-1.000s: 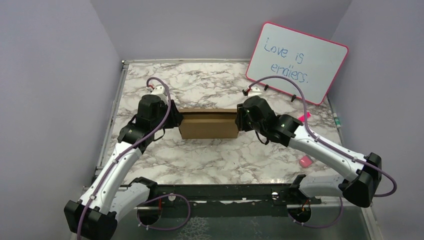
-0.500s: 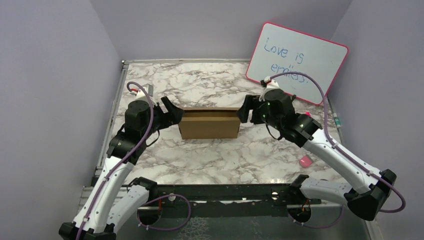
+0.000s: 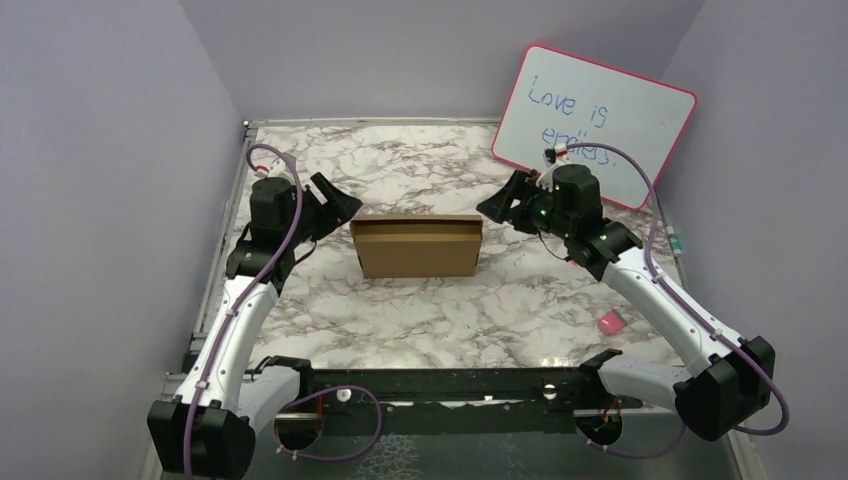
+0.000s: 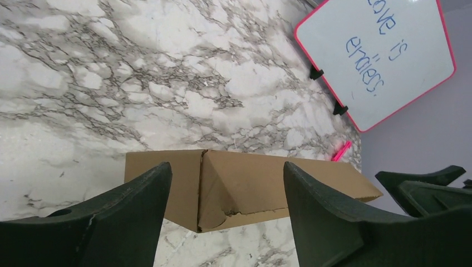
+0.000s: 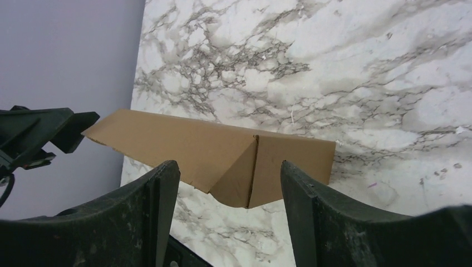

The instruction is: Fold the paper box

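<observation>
A: Where is the paper box (image 3: 417, 247)?
B: Mid-surface (image 3: 400, 320), partly folded, standing between the tools.
A: Their state?
B: Left tool (image 3: 338, 203) and right tool (image 3: 500, 203) both gape wide near its ends, gripping nothing.

white-grey marble-pattern table top (image 3: 420, 310): plain brown cardboard box (image 3: 417, 250) sits approx mid-table, pink-framed whiteboard (image 3: 600, 120) w/ blue writing stands at far right corner, small pink object (image 3: 609, 322) nr right edge.
</observation>
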Controlling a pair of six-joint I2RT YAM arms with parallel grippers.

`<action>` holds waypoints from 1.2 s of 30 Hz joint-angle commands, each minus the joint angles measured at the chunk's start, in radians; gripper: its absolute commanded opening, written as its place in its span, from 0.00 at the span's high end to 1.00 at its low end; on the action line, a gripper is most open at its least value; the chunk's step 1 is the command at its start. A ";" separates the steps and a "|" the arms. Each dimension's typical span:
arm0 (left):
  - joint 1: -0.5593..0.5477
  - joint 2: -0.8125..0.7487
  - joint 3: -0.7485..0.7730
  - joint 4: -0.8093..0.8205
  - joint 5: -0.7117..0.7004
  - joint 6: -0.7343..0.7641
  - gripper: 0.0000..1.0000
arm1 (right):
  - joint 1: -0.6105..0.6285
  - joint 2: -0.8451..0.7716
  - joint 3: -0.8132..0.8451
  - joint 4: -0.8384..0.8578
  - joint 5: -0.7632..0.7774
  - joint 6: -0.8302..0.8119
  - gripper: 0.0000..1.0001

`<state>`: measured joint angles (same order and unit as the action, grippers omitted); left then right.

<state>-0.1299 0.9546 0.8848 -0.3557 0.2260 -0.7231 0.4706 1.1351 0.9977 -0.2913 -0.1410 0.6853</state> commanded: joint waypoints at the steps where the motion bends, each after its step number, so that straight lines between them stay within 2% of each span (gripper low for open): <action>1: 0.014 0.027 -0.048 0.081 0.110 -0.029 0.28 | -0.013 0.031 -0.050 0.106 -0.109 0.061 0.31; 14: 0.023 0.042 -0.194 0.105 0.224 -0.009 0.39 | -0.016 0.031 -0.233 0.215 -0.222 0.022 0.40; 22: 0.023 0.026 -0.271 0.144 0.275 -0.004 0.40 | -0.016 0.026 -0.310 0.304 -0.226 -0.002 0.41; 28: 0.023 0.016 -0.315 0.168 0.276 0.016 0.40 | -0.015 0.056 -0.361 0.387 -0.231 -0.018 0.47; 32: 0.024 0.034 -0.353 0.231 0.320 -0.010 0.39 | -0.017 0.087 -0.397 0.433 -0.230 -0.032 0.50; 36: 0.025 0.082 -0.395 0.377 0.401 -0.096 0.39 | -0.023 0.120 -0.410 0.475 -0.235 -0.046 0.50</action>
<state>-0.0925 0.9714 0.5701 0.0193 0.4786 -0.7776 0.4461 1.1877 0.6495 0.2516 -0.3611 0.7055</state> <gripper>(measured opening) 0.616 0.510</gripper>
